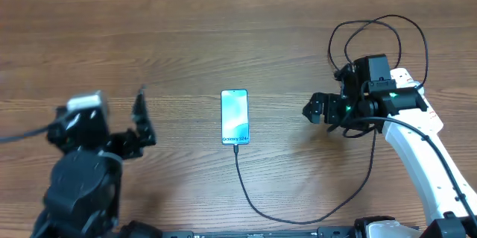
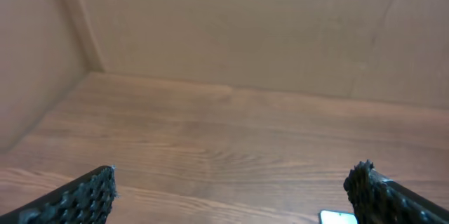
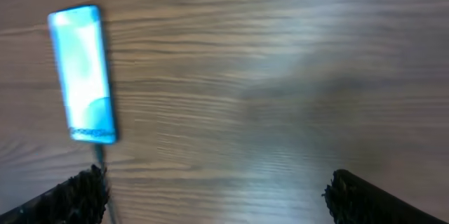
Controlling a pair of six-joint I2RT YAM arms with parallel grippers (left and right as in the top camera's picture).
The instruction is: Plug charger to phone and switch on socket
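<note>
The phone [image 1: 234, 116] lies flat mid-table, screen up and lit light blue. The thin black charger cable [image 1: 253, 202] meets its near end and loops right toward the table's front edge. In the right wrist view the phone [image 3: 83, 73] lies at upper left with the cable [image 3: 99, 155] at its lower end. A corner of the phone [image 2: 338, 217] shows in the left wrist view. My left gripper [image 1: 141, 115] is open and empty, left of the phone. My right gripper [image 1: 317, 109] is open and empty, right of the phone. The white socket strip is partly in view behind the right arm.
The black charger cable loops on the table at the back right. A brown cardboard wall [image 2: 231, 27] stands along the far and left sides of the wooden table [image 1: 186, 44].
</note>
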